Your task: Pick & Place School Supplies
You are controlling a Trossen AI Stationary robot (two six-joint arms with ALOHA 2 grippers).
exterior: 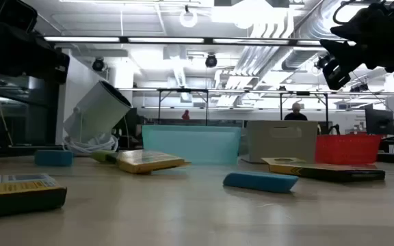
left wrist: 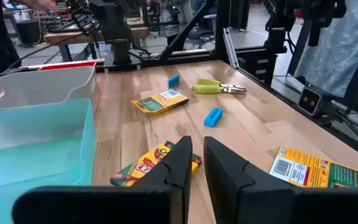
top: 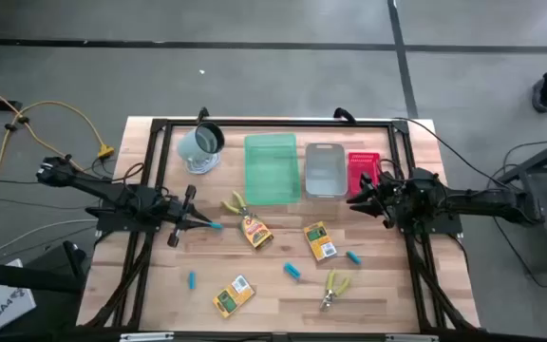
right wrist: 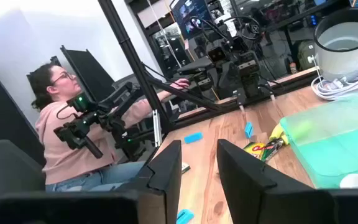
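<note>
Three yellow-orange boxes lie flat on the wooden table (top: pixel 387 285): box one (top: pixel 255 231) just in front of the green tray (top: pixel 270 168), box two (top: pixel 320 240) in front of the grey tray (top: pixel 325 169), and box three (top: pixel 234 295) near the front edge. One yellow-green-handled plier tool (top: pixel 236 202) lies between the first box and the green tray; the other plier tool (top: pixel 334 286) lies toward the front right. Cyan-blue pieces are scattered: piece one (top: pixel 293 271) between the boxes, piece two (top: pixel 354 256) beside the second box, and piece three (top: pixel 192 279) at the front left. A further cyan piece (top: pixel 216 225) lies on the table, well below the tip of the left gripper (top: pixel 198 221), whose fingers stand a narrow slit apart in the left wrist view. The right gripper (top: pixel 357 199) hovers beside the red tray (top: pixel 363 171), fingers parted with nothing between them. A grey-green mug (top: pixel 200 144) rests tilted at the rear left, on a coil of white cable. In the right wrist view a person (right wrist: pixel 61 134) sits beyond the table.
</note>
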